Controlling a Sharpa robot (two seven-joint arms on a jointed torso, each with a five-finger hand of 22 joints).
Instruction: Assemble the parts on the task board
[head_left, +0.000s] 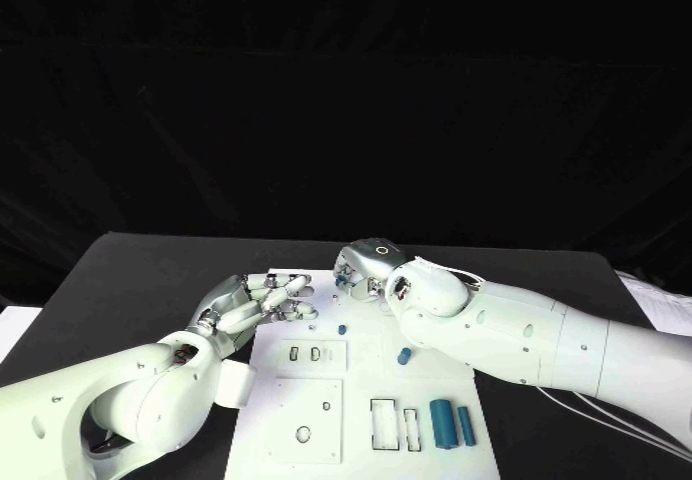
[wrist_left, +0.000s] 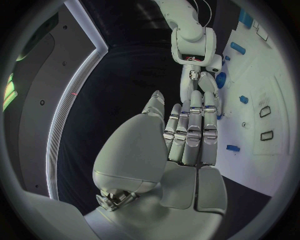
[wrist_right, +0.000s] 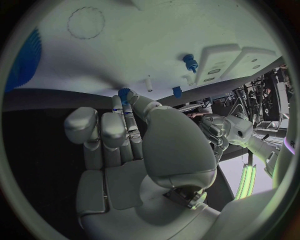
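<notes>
I have the right hand (wrist_right: 134, 150) at the far edge of the task board (head_left: 361, 400), its fingers (wrist_right: 125, 107) pinching a small blue part (wrist_right: 124, 93). The left hand (head_left: 260, 300) waits beside, fingers pressed together, holding nothing. Next I must lower this part into its seat, I judge.

task board (head_left: 335, 400): white | parts (head_left: 444, 422): blue | table (head_left: 144, 270): black | hands (head_left: 267, 300): silver

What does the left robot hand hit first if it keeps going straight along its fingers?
Likely the right robot hand: in the left wrist view the left robot hand points its fingers straight at it, over the task board's edge. Depth is unclear.
</notes>
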